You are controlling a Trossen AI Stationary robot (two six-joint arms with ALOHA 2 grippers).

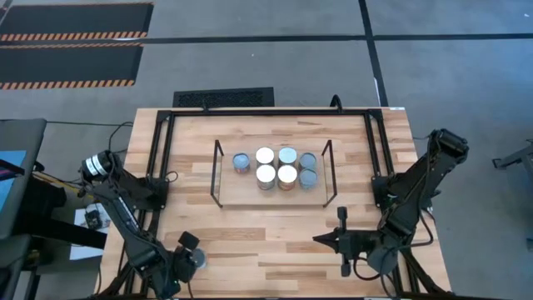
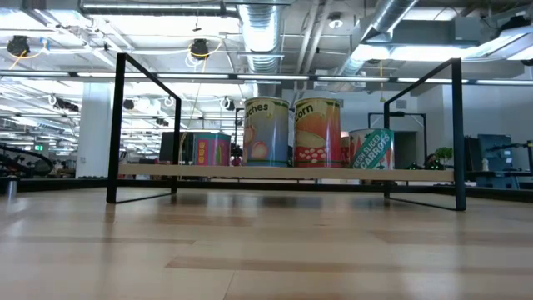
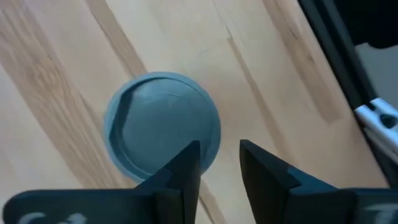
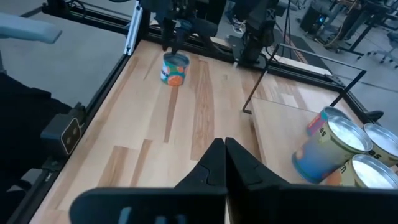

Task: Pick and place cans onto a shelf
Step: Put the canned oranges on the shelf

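The light-wood shelf (image 1: 250,193) with black wire ends stands mid-table and bears seven cans (image 1: 287,174) upright on their bases; some of these cans show in the low view (image 2: 316,132). One more can (image 3: 161,127) with a silvery-blue top and an orange label (image 4: 175,68) stands alone near the table's near left corner. My left gripper (image 3: 221,158) hovers over that can's edge, pointing down, fingers a narrow gap apart with bare wood between them. My right gripper (image 4: 225,155) is shut and empty, near the table's near right side (image 1: 341,242). My left gripper has one finger (image 3: 183,171) over the lone can's rim (image 3: 205,146), coming from above. I cannot tell whether it touches the can. The can stands upright on the table.
A black frame (image 1: 162,158) runs along the table's left, far and right sides. There is bare wood between the shelf and the near edge (image 1: 266,242). The shelf's wire uprights (image 1: 218,171) stand at its two short ends.
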